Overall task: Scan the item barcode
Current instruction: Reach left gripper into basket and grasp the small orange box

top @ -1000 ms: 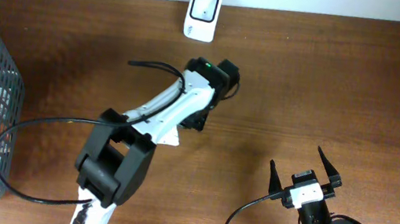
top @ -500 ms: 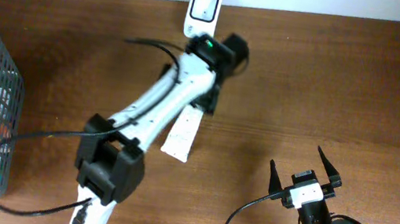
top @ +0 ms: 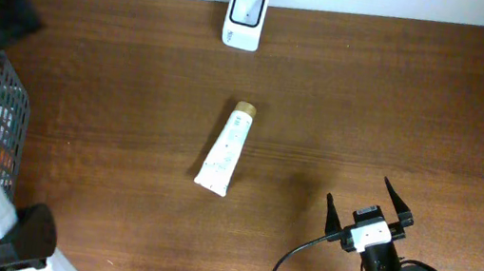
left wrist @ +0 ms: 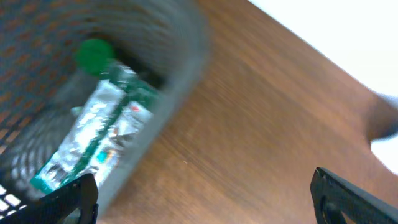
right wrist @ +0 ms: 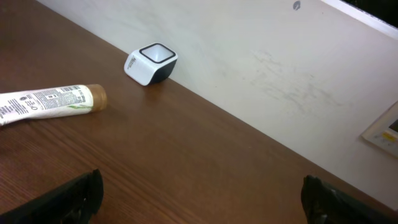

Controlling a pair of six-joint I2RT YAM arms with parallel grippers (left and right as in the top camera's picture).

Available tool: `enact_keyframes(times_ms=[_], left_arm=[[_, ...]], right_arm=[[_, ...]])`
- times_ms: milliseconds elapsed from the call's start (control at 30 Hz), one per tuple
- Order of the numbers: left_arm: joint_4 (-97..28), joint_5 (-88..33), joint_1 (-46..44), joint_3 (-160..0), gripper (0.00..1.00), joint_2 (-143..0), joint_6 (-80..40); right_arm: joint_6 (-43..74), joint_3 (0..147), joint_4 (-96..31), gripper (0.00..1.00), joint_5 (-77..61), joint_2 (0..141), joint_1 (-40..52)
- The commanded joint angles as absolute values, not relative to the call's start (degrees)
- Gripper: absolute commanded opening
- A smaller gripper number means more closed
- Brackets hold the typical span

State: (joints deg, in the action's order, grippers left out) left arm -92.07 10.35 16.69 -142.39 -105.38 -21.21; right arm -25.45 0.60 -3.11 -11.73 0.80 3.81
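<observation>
Black jaws of the left gripper [left wrist: 202, 200] stand wide apart, grasping nothing, above the near rim of the grey mesh basket [left wrist: 186, 43] at the table's left edge. Inside the basket lies a crinkled packet [left wrist: 99, 134] with a green cap. The right gripper [top: 359, 191] is likewise released and empty, low near the table's front edge. The white tube [top: 226, 148] lies flat and alone mid-table, its tan cap pointing toward the scanner [top: 244, 19], which sits against the back wall. Bare brown wood of the table [top: 420, 104] surrounds the tube on every side, well apart from both grippers.
</observation>
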Motion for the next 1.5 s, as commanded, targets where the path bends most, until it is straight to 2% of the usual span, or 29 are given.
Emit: enact_keyframes(times_ms=[0,100,200,300,567,667,733,933,1167,1233,1333,1467], left_arm=[[-92.3,2.6,27.9,-142.3,0.97,-104.3,-20.7],[-92.9,2.0,35.7,-139.1,0.95,-104.3,-18.6],[-92.2,-2.9,40.7,-133.7,0.88,-104.3,-15.8],[-90.0,-6.5,44.3,-125.0,0.88,-104.3,-11.8],[-71.6,-8.7,44.8,-99.9,0.89,-104.3,0.6],[-65.9,-10.2,44.8,-92.1,0.79,-104.3,5.9],[-63.0,-11.2,44.8,-88.1,0.79,-104.3,8.1],[-54.6,-9.0,44.8,-80.2,0.8,-104.3,11.7],[-49.5,-9.1,44.8,-76.1,0.73,-104.3,11.7],[-48.9,-9.2,44.8,-75.2,0.64,-104.3,11.7],[-48.9,-10.0,44.8,-75.0,0.3,-104.3,11.6],[-48.9,-11.0,44.8,-75.1,0.04,-104.2,9.9]], right_arm=[[-25.1,0.3,-3.4,0.98,-12.0,0.5,4.1],[-25.0,0.3,-3.4,0.98,-12.0,0.5,4.1],[-25.0,0.3,-3.4,0.98,-12.0,0.5,4.1],[-25.0,0.3,-3.4,0.98,-12.0,0.5,4.1],[-25.0,0.3,-3.4,0.98,-12.0,0.5,4.1],[-25.0,0.3,-3.4,0.98,-12.0,0.5,4.1],[-25.0,0.3,-3.4,0.98,-12.0,0.5,4.1],[-25.0,0.3,-3.4,0.98,-12.0,0.5,4.1],[-25.0,0.3,-3.4,0.99,-12.0,0.5,4.1],[-25.0,0.3,-3.4,0.98,-12.0,0.5,4.1],[-25.0,0.3,-3.4,0.98,-12.0,0.5,4.1],[-25.0,0.3,-3.4,0.98,-12.0,0.5,4.1]])
